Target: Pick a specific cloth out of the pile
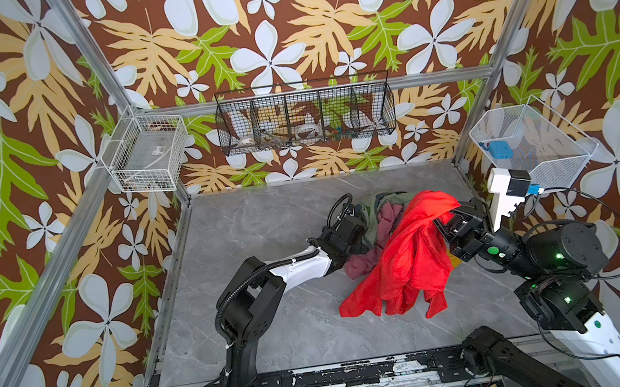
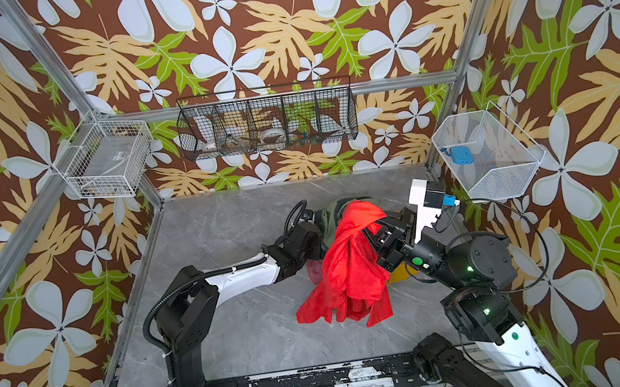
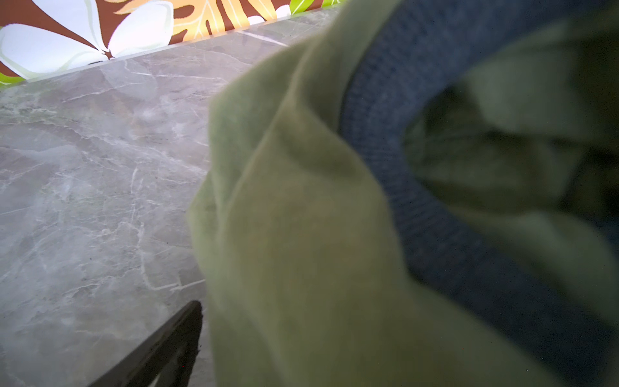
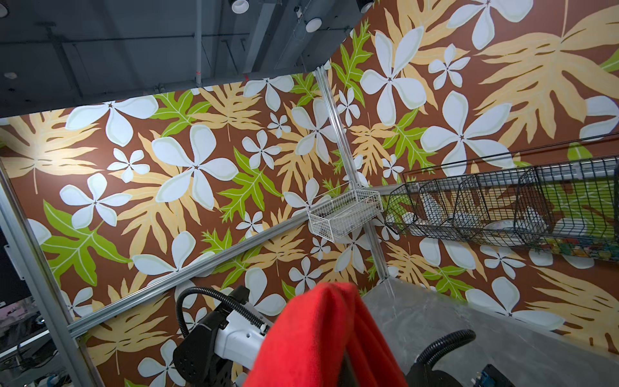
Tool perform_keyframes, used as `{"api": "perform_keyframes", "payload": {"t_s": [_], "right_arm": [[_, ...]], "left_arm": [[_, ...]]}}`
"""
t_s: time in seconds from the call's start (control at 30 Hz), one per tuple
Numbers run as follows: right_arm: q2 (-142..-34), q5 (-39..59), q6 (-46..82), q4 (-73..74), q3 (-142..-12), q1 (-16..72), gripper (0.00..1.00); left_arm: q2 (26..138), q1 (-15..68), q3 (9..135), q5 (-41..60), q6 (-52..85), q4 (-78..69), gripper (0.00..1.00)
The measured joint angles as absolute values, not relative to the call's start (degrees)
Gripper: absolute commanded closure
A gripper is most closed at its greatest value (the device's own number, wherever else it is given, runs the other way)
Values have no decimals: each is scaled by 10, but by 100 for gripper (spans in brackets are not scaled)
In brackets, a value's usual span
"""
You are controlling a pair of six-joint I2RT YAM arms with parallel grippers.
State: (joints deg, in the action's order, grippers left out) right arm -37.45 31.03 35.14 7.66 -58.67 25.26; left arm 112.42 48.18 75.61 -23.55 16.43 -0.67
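Red cloth hangs clamped in right fingers; left fingers spread, apparently touching pile

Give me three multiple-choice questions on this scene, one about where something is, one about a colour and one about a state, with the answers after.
1. Where is the left gripper?
A. at the green garment in the pile
B. raised high in the air
C. folded back at its own base

2. What colour is the green garment's collar?
A. white
B. blue
C. yellow

3. What state is the red cloth in?
A. folded in a neat flat square
B. rolled into a tight ball
C. hanging from the shut right gripper

Answers:
1 A, green fabric fills the left wrist view.
2 B, the ribbed band round the neck opening is blue.
3 C, both top views show it draped down from the jaws.
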Motion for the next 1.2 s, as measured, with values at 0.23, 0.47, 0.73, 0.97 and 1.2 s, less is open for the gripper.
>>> {"api": "perform_keyframes", "payload": {"t_s": [0.23,0.47,0.73,0.97,1.2], "right_arm": [[-383,310,333,77,-591,253,100],[-376,311,331,72,-528,253,100],[-374,315,360,103,-448,277,100],[-422,253,294,83,-480,420,100],[-494,218,249,84,-493,471,100]], "left_arm": [[1107,486,744,-237,165,-5,0],[1018,486,667,-217,172,-36,0],[931,486,561,-189,198,-52,0],[819,493,456,-191,219,-58,0],[673,526,346,-227,231,-44,0]]}}
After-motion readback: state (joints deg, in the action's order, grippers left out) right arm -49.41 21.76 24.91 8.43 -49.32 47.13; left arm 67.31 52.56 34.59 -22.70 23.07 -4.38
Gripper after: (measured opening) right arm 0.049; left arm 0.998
